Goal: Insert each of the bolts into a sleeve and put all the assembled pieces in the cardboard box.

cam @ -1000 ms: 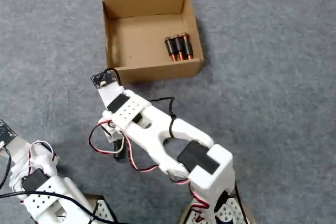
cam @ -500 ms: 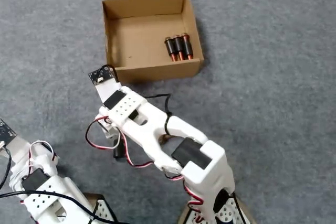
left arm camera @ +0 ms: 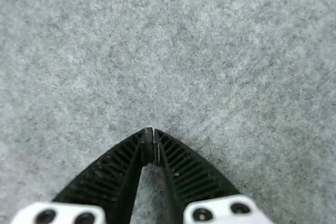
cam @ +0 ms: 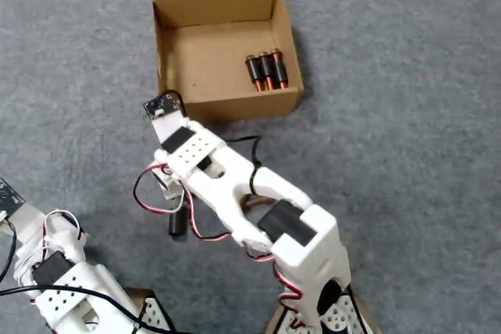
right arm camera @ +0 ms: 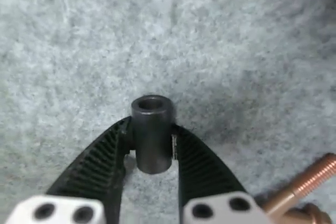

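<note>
Dark sleeve (right arm camera: 151,132) sits clamped in the right gripper (right arm camera: 151,129), bore exposed — copper bolt (right arm camera: 307,179) lies just beside, slanting away.

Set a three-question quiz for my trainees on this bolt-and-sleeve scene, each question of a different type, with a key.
1. How many assembled pieces lie in the cardboard box?
2. What does the right gripper hold? A) a dark sleeve B) a screwdriver C) nothing
3. True or false: the left gripper is shut with nothing between its fingers.

Key: 1. three; 2. A; 3. true
</note>
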Motion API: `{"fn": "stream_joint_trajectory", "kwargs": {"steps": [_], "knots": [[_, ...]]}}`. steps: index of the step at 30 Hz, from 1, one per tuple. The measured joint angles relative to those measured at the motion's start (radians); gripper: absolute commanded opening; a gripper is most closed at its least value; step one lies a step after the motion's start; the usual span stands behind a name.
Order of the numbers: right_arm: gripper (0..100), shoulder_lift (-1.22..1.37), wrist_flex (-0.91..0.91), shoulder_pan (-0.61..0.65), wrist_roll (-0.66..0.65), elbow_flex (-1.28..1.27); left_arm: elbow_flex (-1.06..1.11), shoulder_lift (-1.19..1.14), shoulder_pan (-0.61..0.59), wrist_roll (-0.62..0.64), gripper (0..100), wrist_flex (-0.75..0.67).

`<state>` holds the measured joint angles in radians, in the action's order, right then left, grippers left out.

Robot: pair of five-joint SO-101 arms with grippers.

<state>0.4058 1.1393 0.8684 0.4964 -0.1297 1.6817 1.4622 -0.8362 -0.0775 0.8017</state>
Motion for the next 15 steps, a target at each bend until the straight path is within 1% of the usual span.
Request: {"fn": "stream_joint_trajectory", "kwargs": {"steps": [3, 6, 8, 15], "knots": [[0.2, -0.071, 0.041, -0.018, -0.002, 0.049, 0.0, 0.0, 0.0, 0.0, 2, 0.0], [0.2, -0.172, 0.086, -0.068, -0.005, 0.091, 0.0, 0.0, 0.0, 0.0, 2, 0.0], [0.2, -0.229, 0.114, -0.087, -0.043, 0.107, 0.0, 0.0, 0.0, 0.0, 2, 0.0], [0.2, -0.434, 0.224, -0.089, -0.152, 0.155, 0.0, 0.0, 0.0, 0.0, 2, 0.0]]}}
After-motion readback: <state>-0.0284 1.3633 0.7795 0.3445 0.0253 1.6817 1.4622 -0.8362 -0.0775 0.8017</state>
